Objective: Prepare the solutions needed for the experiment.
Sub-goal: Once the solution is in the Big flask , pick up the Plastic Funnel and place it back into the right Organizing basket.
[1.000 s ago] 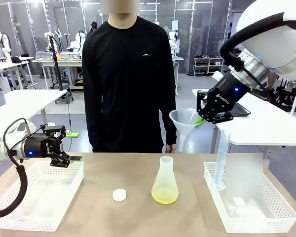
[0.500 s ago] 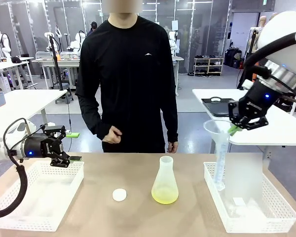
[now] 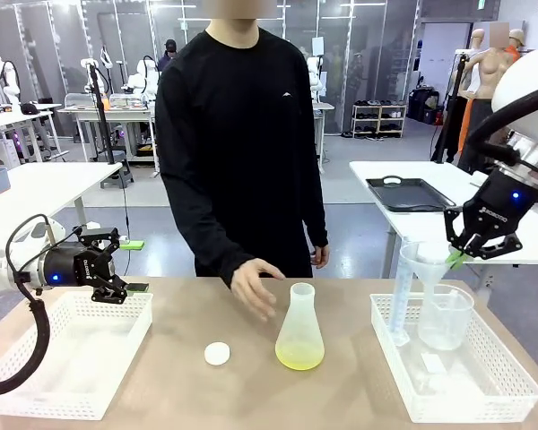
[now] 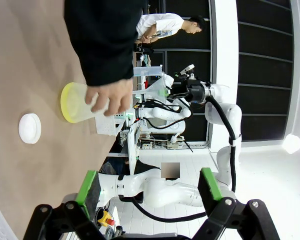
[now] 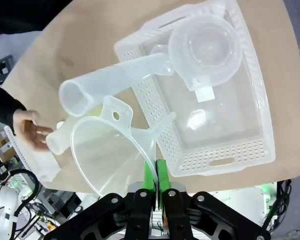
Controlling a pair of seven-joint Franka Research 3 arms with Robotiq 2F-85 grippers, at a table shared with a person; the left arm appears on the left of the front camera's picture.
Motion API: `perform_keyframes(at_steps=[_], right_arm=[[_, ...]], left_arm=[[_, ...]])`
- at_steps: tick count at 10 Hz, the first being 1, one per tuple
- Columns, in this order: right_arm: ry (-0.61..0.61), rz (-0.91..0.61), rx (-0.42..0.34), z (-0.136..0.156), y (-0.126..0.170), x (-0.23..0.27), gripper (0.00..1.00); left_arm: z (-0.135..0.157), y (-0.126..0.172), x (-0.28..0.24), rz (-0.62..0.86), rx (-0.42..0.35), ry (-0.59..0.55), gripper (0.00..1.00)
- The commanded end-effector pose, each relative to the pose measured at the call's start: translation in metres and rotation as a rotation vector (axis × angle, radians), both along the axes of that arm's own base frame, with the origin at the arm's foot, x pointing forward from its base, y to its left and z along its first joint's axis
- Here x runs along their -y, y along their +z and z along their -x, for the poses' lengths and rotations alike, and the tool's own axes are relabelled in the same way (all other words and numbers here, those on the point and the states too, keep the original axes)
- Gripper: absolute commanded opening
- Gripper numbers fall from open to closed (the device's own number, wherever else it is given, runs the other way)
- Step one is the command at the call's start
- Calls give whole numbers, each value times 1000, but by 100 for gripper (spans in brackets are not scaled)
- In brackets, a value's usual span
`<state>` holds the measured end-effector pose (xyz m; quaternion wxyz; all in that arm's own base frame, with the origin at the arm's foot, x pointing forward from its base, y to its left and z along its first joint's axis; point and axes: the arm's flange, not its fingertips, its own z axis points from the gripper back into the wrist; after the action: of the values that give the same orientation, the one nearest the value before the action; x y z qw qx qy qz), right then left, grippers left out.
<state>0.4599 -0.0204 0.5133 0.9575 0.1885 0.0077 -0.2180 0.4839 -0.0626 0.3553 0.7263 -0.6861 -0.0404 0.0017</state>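
The solutions are a shallow pale yellow-green layer at the bottom of a frosted conical flask at mid-table. A person's hand hovers just left of its neck, and the hand covers part of the flask in the left wrist view. My right gripper is shut on the rim of a clear funnel, held above the right basket. The right wrist view shows its fingers pinching the funnel. My left gripper stands open over the left basket, holding nothing.
A white cap lies on the table left of the flask. The right basket holds an upright graduated cylinder and a clear beaker. The funnel's spout hangs near the beaker.
My right arm has carried the funnel rightward and down, to over the right basket. The person's hand has reached forward to the flask. The left arm has not moved.
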Motion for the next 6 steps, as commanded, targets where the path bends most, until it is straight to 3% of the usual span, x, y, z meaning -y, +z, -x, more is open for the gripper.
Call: perform_keyframes(at_steps=[1,6], right_arm=[[-68,74,-22,1,-20,6,3],[-37,79,-113,23,-57,15,3]], left_arm=[[-1,1,1,8,21,16,100],[-1,1,1,8,21,16,100]])
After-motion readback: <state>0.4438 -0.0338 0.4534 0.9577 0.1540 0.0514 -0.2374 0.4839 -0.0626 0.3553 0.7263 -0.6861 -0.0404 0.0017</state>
